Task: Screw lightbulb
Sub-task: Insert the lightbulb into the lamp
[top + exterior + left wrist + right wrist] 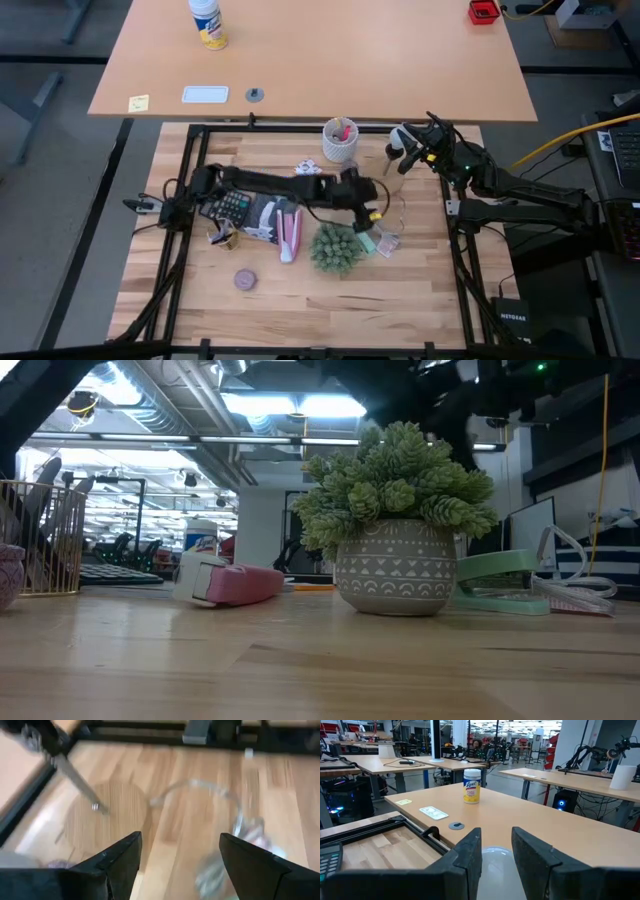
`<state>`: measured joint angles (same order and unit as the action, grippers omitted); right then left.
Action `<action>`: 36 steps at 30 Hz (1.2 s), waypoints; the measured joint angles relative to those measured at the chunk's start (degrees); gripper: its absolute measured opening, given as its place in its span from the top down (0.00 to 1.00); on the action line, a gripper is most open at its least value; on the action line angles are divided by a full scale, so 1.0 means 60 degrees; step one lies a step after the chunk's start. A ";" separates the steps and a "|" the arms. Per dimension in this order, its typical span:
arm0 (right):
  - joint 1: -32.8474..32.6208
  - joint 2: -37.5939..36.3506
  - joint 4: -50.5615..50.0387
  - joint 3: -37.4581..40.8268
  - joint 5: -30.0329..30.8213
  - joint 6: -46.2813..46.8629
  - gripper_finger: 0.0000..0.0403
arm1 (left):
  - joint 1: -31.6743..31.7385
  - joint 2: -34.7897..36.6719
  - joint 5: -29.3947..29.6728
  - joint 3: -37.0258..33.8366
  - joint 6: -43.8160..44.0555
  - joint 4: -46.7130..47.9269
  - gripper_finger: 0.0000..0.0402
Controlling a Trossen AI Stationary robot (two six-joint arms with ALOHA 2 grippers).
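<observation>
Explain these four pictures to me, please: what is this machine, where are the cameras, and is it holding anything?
It is a robot with two dark arms at a wooden table, each ending in a two-fingered pincer. One picture looks straight down from above, one sits level with the tabletop, and one camera rides on each wrist. The right pincer, raised near the table's far edge, is closed on the lightbulb, whose white glass shows between its fingers. The left pincer is open and empty, reaching across the middle above a round wooden disc and a clear cable. Also on the table: a potted plant, a white cup, a calculator and a pink stapler.
</observation>
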<state>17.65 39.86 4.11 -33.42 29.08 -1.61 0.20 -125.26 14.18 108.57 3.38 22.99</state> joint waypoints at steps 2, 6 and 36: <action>0.0000 0.0000 0.0036 0.0006 0.0000 0.0000 0.72 | 0.0297 0.0120 -0.0506 -0.0003 -0.0777 0.0642 0.37; 0.0000 0.0000 0.0052 0.0006 0.0000 0.0000 0.72 | 0.0733 0.0128 -0.0650 -0.0007 -0.1950 0.1301 0.38; 0.0002 0.0000 0.0071 -0.0001 -0.0004 0.0000 0.72 | 0.0709 0.0228 -0.0620 -0.0197 -0.0617 -0.1070 0.85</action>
<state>17.66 39.86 4.54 -33.43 29.06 -1.61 4.45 -123.89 10.46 107.39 -0.32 16.57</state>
